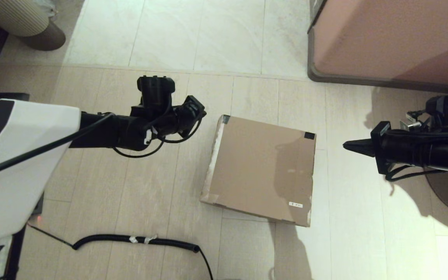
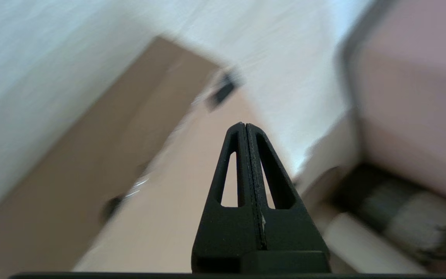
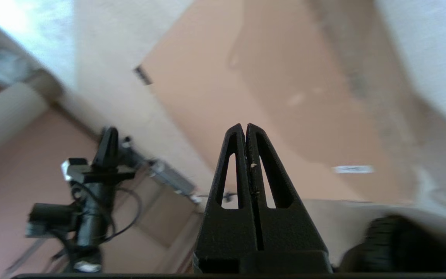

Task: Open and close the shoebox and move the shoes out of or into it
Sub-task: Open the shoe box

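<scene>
Head view frames the shoebox (image 1: 261, 169) lying shut on the tiled floor between the two arms, its flap lid flat, black tape at two far corners and a small white sticker (image 1: 296, 204) near the front right corner; the shoes are not seen and are presumably inside. The step in hand is judged to be the opening of the lid. It would be done well if one gripper were brought low to the free edge of the flap, a fingertip slipped under it, and the lid swung up about its hinge while the box is kept from sliding; which edge is hinged cannot be told, so the edge should be tested gently. The left gripper (image 2: 245, 126) is held above the floor just beside the box's left edge, with the forearm reaching in from the left and the fingers pressed together on nothing. The right gripper (image 1: 348, 145) is held tilted steeply downward to the right of the box, apart from it, pointing toward it, with its fingers also closed and empty. A large pinkish-brown cabinet (image 1: 391, 39) stands beyond the box, and a coiled black cable (image 1: 138, 240) lies on the floor nearer the robot.
</scene>
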